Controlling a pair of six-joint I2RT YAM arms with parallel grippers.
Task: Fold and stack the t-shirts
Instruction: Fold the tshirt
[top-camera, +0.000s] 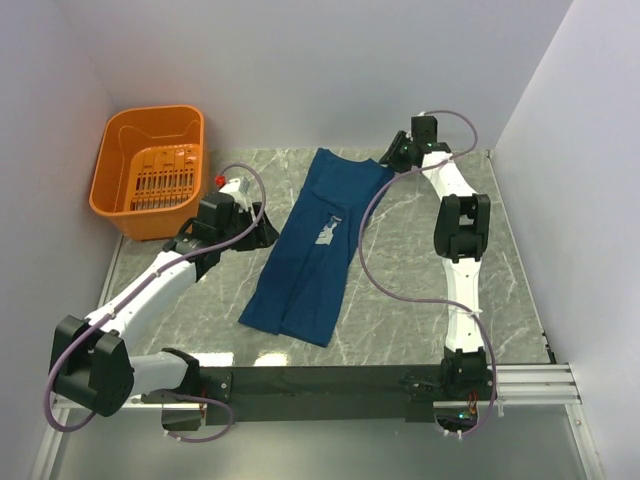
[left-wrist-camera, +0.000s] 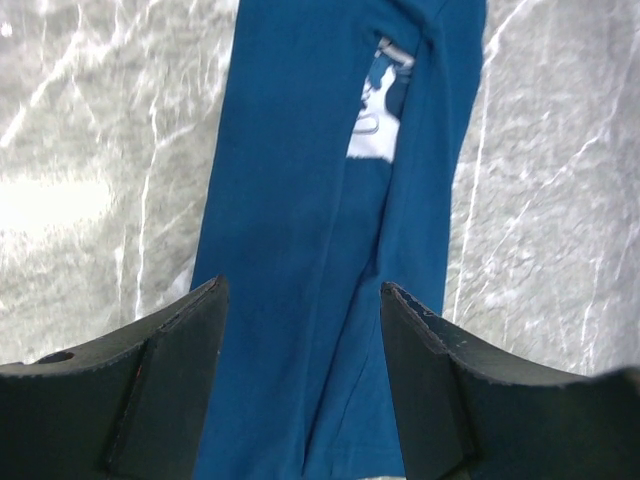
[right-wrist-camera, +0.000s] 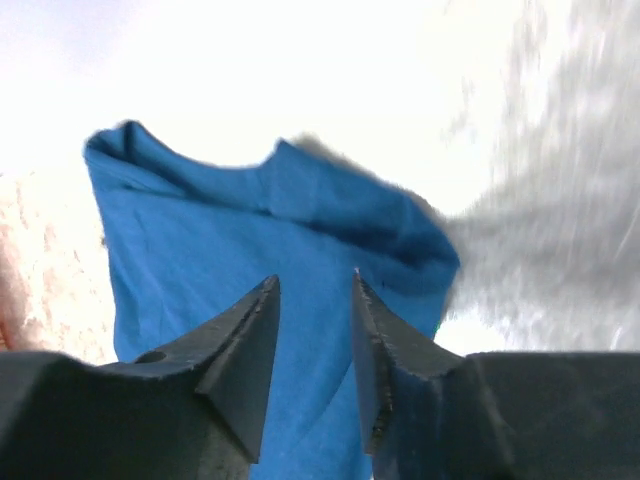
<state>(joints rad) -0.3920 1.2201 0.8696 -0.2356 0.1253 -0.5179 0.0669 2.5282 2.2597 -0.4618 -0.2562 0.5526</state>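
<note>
On the marble table (top-camera: 400, 330), top view:

Item 1. t-shirt (top-camera: 305, 260), dark blue, folded lengthwise into a long strip. It lies flat and aslant, its far end toward 12 o'clock and its near end toward 7 o'clock. A white print (top-camera: 327, 228) shows in the slit between the two folded-in sides, about midway along.

Item 2. orange basket (top-camera: 140, 222), at 10 o'clock in the far left corner, well apart from the shirt.

Item 3. left gripper (top-camera: 268, 228), at the shirt's 9 o'clock, just beside its left edge.

Item 4. right gripper (top-camera: 390, 160), at the shirt's 1 o'clock, at the far right corner of the cloth.

Left wrist view only: the left gripper's fingers (left-wrist-camera: 170, 390) stand wide apart with nothing between them. The strip runs up the frame beyond the gap, and the overlapping fold partly covers the print (left-wrist-camera: 375, 120). The top view does not show this spacing.

Right wrist view only (blurred): the right gripper's fingers (right-wrist-camera: 240, 370) are a narrow gap apart, with blue cloth seen through it. The shirt's far edge (right-wrist-camera: 280, 190) is rumpled, with one corner raised at 10 o'clock. No cloth appears pinched between the tips. The top view shows only the gripper's dark body.
</note>
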